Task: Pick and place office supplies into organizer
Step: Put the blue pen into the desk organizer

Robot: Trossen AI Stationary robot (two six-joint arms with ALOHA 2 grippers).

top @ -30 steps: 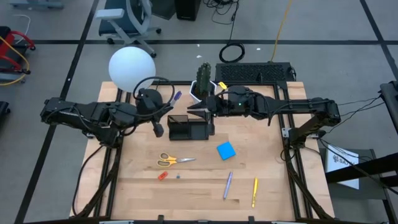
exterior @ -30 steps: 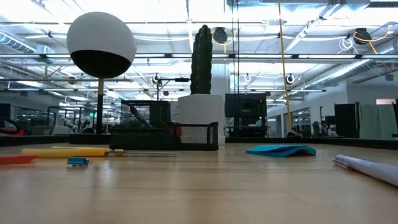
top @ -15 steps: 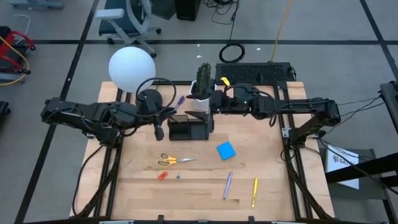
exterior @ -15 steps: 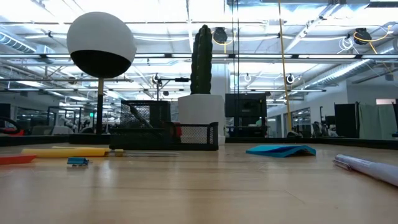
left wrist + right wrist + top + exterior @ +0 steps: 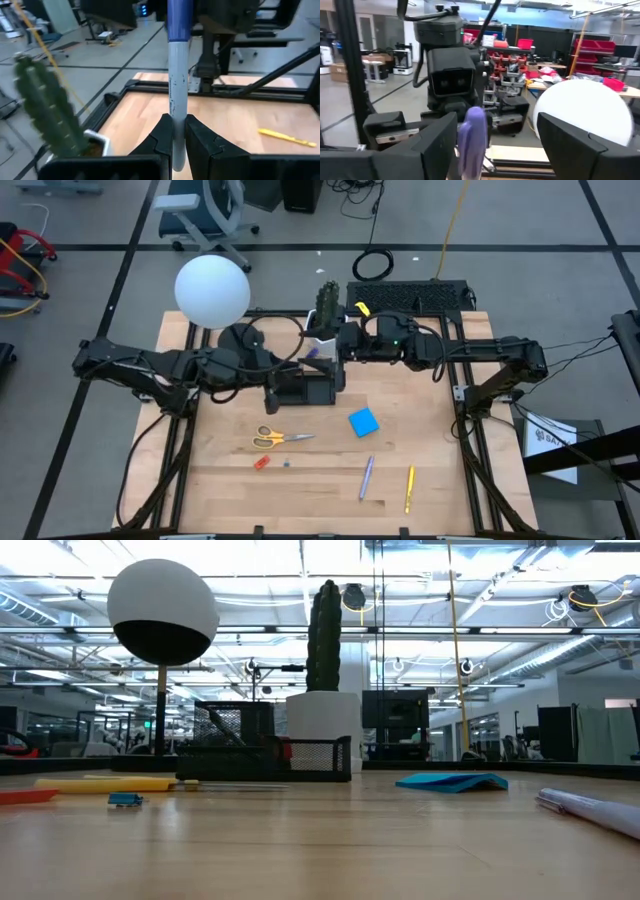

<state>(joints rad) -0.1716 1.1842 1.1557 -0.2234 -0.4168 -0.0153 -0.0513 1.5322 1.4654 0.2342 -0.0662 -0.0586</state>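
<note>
The right gripper [image 5: 343, 345] has opened, fingers apart; the left gripper [image 5: 174, 137] has carried the pen [image 5: 176, 85] toward the organizer [image 5: 303, 387]. The pen stands clamped upright in its fingers, seemingly over the tray.

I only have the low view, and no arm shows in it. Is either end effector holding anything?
Observer: Yes. The left end effector is shut on a grey pen with a purple cap.
Operator: Where is it?
Observer: At the black mesh organizer tray, near the green cactus.
Operator: And the right one?
Observer: The right end effector is open, with a finger on either side of the pen's cap.
</note>
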